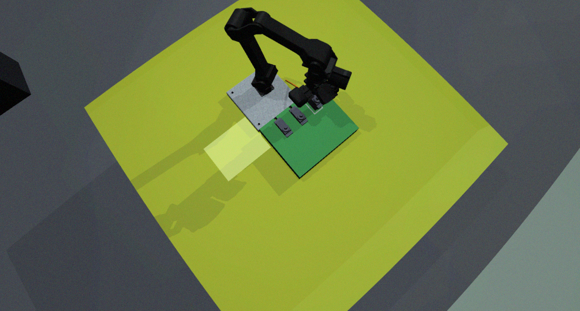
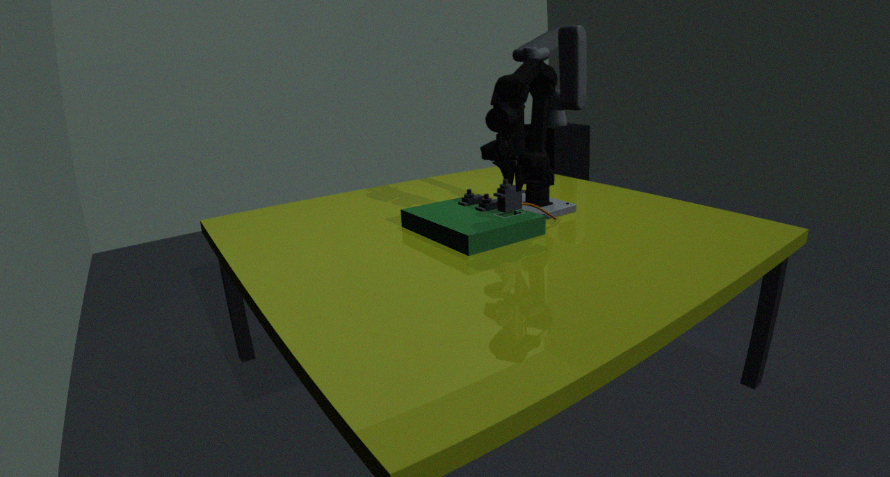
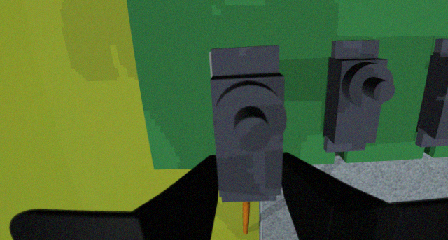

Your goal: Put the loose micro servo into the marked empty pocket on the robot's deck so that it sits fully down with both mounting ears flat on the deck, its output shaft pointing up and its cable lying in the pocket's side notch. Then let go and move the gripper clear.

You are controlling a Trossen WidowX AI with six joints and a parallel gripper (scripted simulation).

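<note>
Your hand [image 3: 249,184] is clamped on the loose servo [image 3: 248,121], one black finger on each side of its lower body, so the pickup part is sorted. The shaft faces straight up at the wrist camera and the orange cable [image 3: 246,217] trails out from the end nearest the arm. From the side, the servo hangs just above the green deck [image 2: 491,231], right over the white-outlined pocket [image 2: 509,214] near the corner closest to the arm's grey base plate [image 1: 259,102]. It doesn't look seated yet.

So I'd call it a bit past halfway: carried and roughly lined up. What's left is lowering it in, getting both ears flat, tucking the cable into the notch, letting go and backing off.

Heads up on what you can't see: in the wrist view the servo covers the pocket completely, so the notch is hidden. From above, the arm blocks most of the pocket too. The two servos already mounted [image 1: 292,120] sit just beside it, and one is cut off at the wrist view's edge.
</note>
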